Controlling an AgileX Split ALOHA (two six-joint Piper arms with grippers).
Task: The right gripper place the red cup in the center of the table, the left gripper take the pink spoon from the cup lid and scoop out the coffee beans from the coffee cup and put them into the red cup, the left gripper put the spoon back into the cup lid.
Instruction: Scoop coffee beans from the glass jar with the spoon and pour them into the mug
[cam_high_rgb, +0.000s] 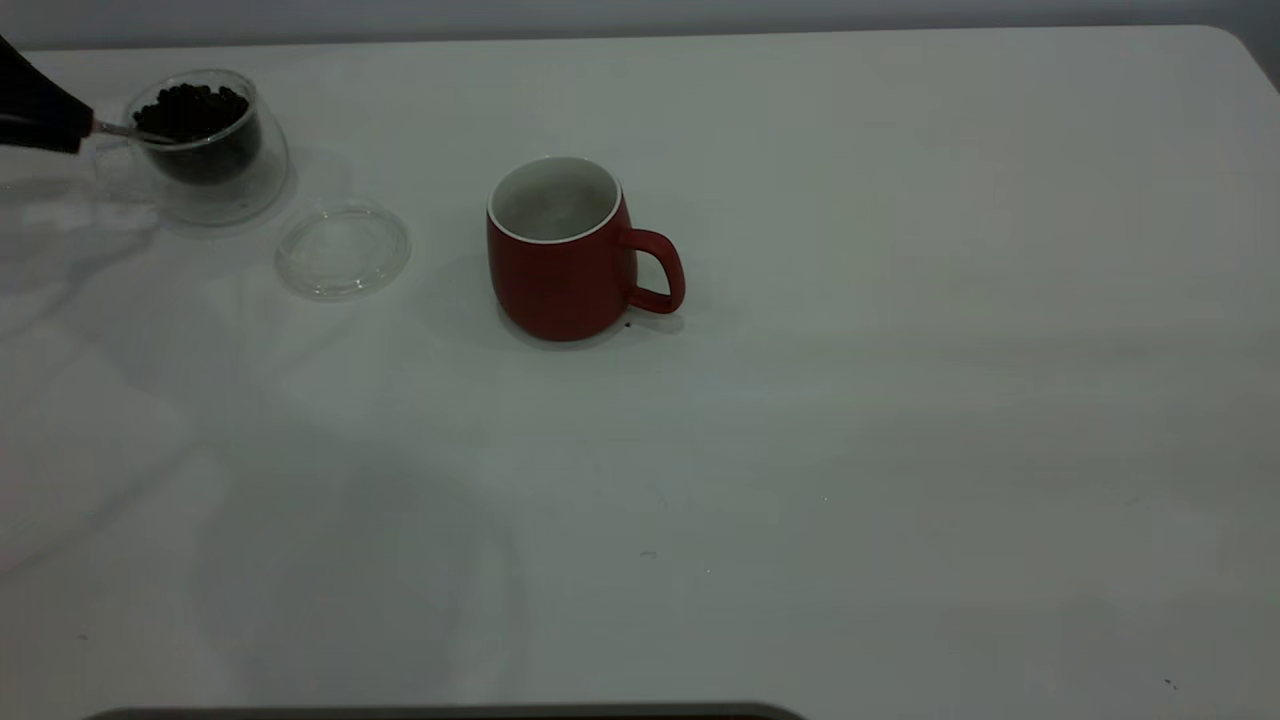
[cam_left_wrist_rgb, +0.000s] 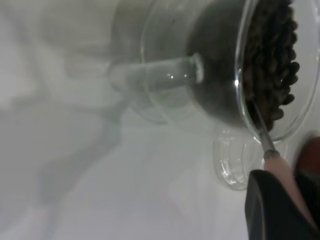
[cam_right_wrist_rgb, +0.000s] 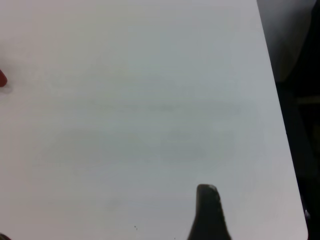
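Note:
The red cup (cam_high_rgb: 560, 265) stands upright near the middle of the table (cam_high_rgb: 850, 420), its handle toward the right and its white inside showing. At the far left my left gripper (cam_high_rgb: 45, 115) is shut on the pink spoon (cam_left_wrist_rgb: 281, 170). The spoon's metal neck (cam_high_rgb: 125, 130) reaches over the rim of the clear coffee cup (cam_high_rgb: 262, 175), and its bowl lies in the coffee beans (cam_high_rgb: 195, 105). The cup lid (cam_high_rgb: 343, 250) lies flat between the two cups with nothing on it. My right gripper (cam_right_wrist_rgb: 105, 212) hovers open over bare table at the right, out of the exterior view.
The table's right edge (cam_right_wrist_rgb: 280, 125) and a rounded corner are close to the right gripper, with dark floor beyond. A sliver of the red cup (cam_right_wrist_rgb: 1, 79) shows far off in the right wrist view. A few dark specks dot the tabletop.

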